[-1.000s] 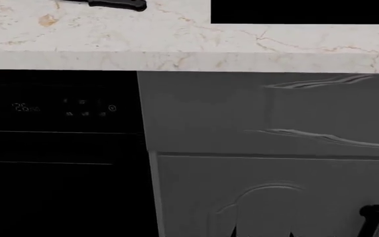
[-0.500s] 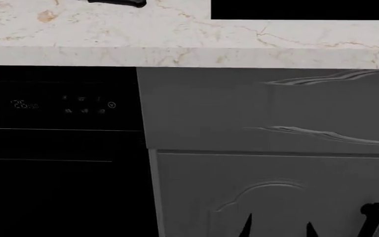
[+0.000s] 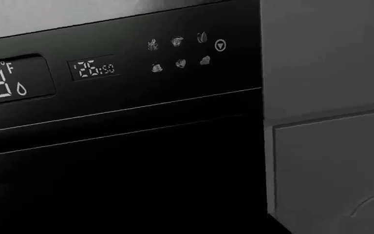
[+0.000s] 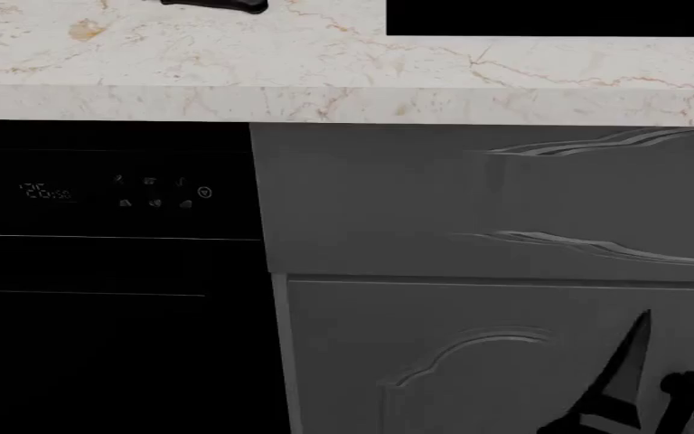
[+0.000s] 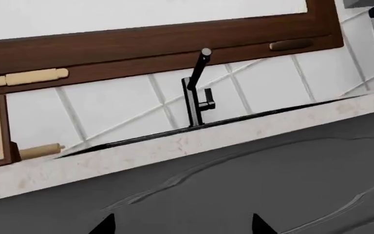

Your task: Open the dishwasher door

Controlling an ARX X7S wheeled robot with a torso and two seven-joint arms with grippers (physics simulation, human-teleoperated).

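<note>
The dishwasher door [image 4: 106, 271] is a glossy black panel under the counter at the left of the head view, shut, with small pale icons [image 4: 154, 194] and a readout on its top strip. It fills the left wrist view [image 3: 122, 161] from close up. No left gripper stands out there: the lower edge is black on black. My right gripper [image 4: 600, 407] rises at the lower right of the head view, in front of the grey cabinet door, well right of the dishwasher. In the right wrist view its two fingertips [image 5: 105, 225] stand wide apart and empty, facing the grey drawer front [image 5: 252, 175].
A marble countertop [image 4: 323, 72] overhangs the fronts, with a black knife [image 4: 209, 4] on it. The grey drawer front [image 4: 492, 199] and the arched cabinet door [image 4: 468, 362] with a black handle [image 4: 685, 389] adjoin the dishwasher. A black faucet [image 5: 196, 92] and tiled wall lie behind.
My right gripper has moved right and up in the head view, its finger now reaching higher over the cabinet door. The head view dipped slightly a second ago. The dishwasher door has not moved.
</note>
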